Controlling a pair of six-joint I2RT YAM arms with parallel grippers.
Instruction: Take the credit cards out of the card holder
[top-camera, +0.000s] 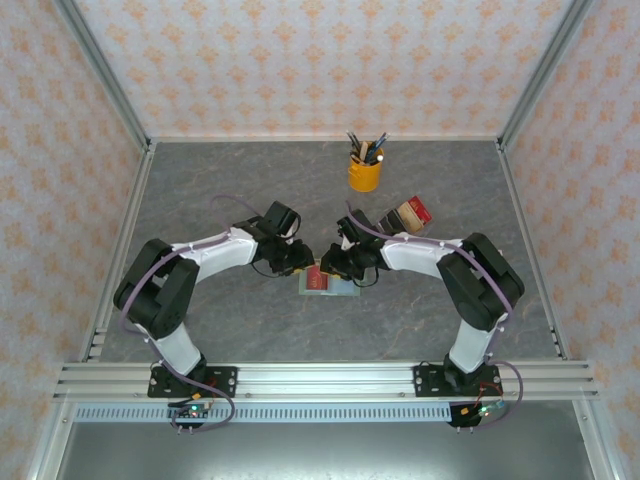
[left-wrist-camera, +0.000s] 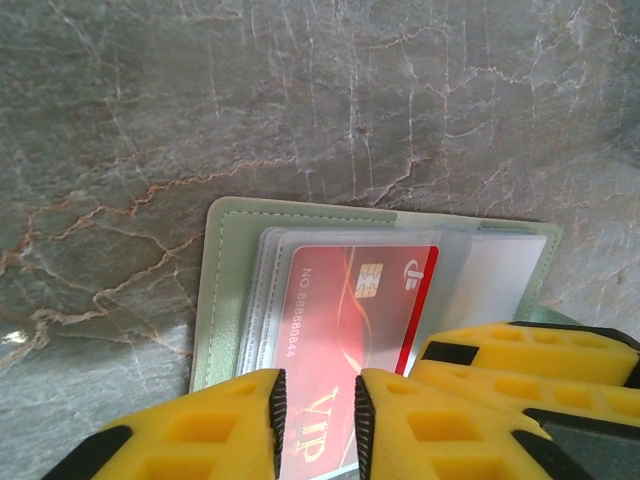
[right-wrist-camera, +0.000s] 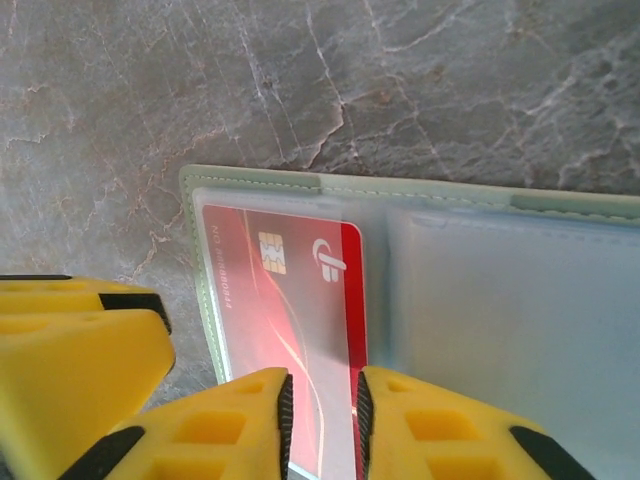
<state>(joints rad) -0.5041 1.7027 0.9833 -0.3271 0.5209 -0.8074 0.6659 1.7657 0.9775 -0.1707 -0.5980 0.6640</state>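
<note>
Top external view puts your two arms bent inward over the middle of the grey marble table (top-camera: 270, 330). The wallet (top-camera: 345, 290) lies open and flat under their tips, and the red card (top-camera: 318, 278) sits on its left half. Your left claw (top-camera: 298, 262) hangs over the wallet's far left edge and your right claw (top-camera: 345, 265) is just beside it on the right. A yellow cup (top-camera: 365, 175) of pencils stands near the far wall. A cluster of dark, tan and red blocks (top-camera: 408, 213) stands to its right and nearer the arms, beside the right arm.

In the left wrist view the card lies in a clear sleeve of the sage-green wallet, with its chip and the word VIP readable. The left claw's yellow fingers (left-wrist-camera: 200, 430) stand a narrow slit apart with the card showing through. You cannot tell whether they pinch it or only sit above it. In the right wrist view the right claw's fingers (right-wrist-camera: 440, 430) are likewise a thin gap apart, over the card's edge near the wallet's fold. There too you cannot tell whether they grip anything.
</note>
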